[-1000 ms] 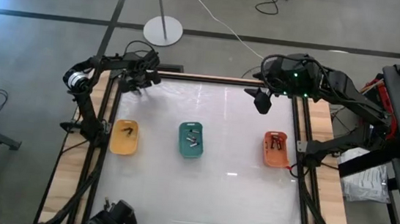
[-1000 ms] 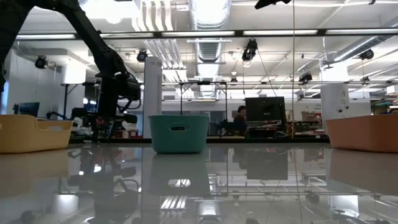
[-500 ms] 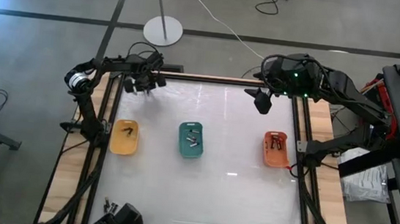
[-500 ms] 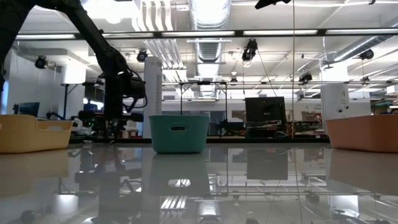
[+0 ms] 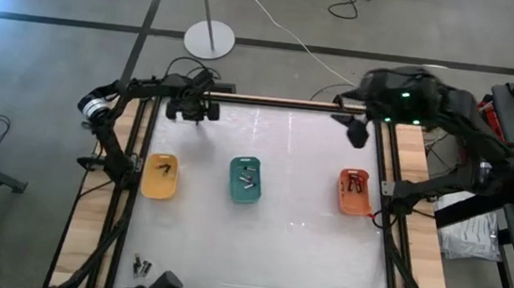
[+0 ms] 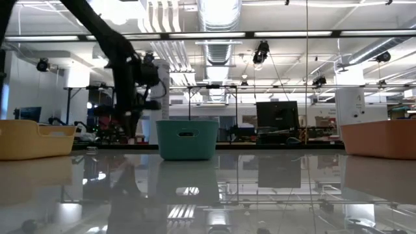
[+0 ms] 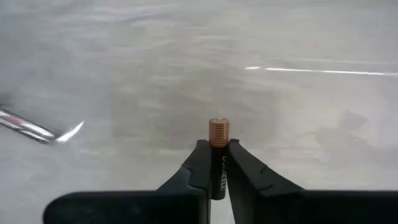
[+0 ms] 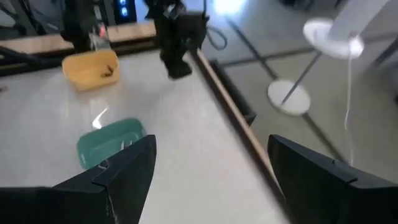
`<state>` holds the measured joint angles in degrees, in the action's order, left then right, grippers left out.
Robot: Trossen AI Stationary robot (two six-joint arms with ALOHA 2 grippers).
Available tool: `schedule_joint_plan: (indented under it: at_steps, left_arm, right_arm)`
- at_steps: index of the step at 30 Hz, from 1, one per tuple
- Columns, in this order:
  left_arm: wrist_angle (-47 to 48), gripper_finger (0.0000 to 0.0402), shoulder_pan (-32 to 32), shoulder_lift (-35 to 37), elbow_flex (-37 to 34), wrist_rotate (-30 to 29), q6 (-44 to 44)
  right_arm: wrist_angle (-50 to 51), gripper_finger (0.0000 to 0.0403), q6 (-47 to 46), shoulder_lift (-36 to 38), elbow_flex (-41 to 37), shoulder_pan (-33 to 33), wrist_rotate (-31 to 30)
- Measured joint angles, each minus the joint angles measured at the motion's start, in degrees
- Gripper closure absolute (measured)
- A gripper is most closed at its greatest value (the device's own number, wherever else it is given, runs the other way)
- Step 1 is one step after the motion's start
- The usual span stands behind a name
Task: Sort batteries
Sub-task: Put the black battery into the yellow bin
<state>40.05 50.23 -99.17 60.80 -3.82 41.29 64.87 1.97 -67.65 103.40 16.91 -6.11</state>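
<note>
1. High view: the left gripper (image 5: 194, 111) has shifted along the surface's (image 5: 294, 247) far edge toward the centre; the right gripper (image 5: 359, 132) has pulled back toward its own side.
2. Low view: the left arm now hangs nearer the green tray (image 6: 186, 138).
3. Left wrist view: the gripper pinches a copper-topped battery (image 7: 218, 133), likely bound for a tray.
4. Right wrist view: its fingers (image 8: 118, 177) are spread, empty.

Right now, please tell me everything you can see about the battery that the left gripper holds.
The battery is a small dark cylinder with a copper-coloured end, faint lettering on its side. It is clamped between the two dark fingers of the left gripper, copper end sticking out past the fingertips. It hangs above the pale tabletop, touching only the fingers.
</note>
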Motion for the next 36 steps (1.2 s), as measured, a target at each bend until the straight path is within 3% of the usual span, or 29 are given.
schedule_joint_plan:
  at_steps: [5,8,12,17,21,25,28,31,33,36]
  left_arm:
    - [1.2,0.0392,-9.1,8.3,0.0,-1.0,0.7]
    - [3.3,0.0393,-17.9,13.8,0.1,-1.0,0.2]
    - [7.2,0.0393,-31.1,20.8,0.1,-2.9,-3.4]
    - [17.8,0.0392,-46.5,27.6,0.1,-1.4,1.5]
    - [30.9,0.0391,-56.5,30.7,0.1,-1.3,8.1]
    - [41.3,0.0391,-60.4,32.8,-1.4,-1.7,11.4]
    - [40.4,0.0391,-60.3,35.0,-5.1,-1.7,10.7]
    - [38.6,0.0391,-59.3,36.9,-10.2,-0.5,10.0]
    - [37.2,0.0391,-58.9,37.5,-13.6,1.8,8.9]
    - [36.3,0.0391,-58.8,37.8,-17.9,1.9,8.0]
  right_arm:
    - [0.8,0.0113,8.2,1.0,5.8,0.0,-2.7]
    - [1.3,0.0119,11.8,1.4,10.1,0.0,-7.6]
    - [2.1,0.0126,14.0,2.6,12.7,0.0,-8.2]
    - [2.0,0.0138,15.7,3.6,12.4,0.0,-2.6]
    - [1.8,0.0155,11.3,3.7,11.4,-0.2,4.0]
    - [-1.2,0.0174,5.1,3.9,9.5,-3.7,10.3]
    - [-7.6,0.0191,-1.2,3.2,8.1,-10.9,12.3]
    - [-9.8,0.0207,-7.0,1.7,6.1,-19.4,8.2]
    - [-9.2,0.0216,-10.1,0.3,5.3,-22.6,3.0]
    - [-7.2,0.0227,-18.5,-2.2,4.8,-27.0,0.8]
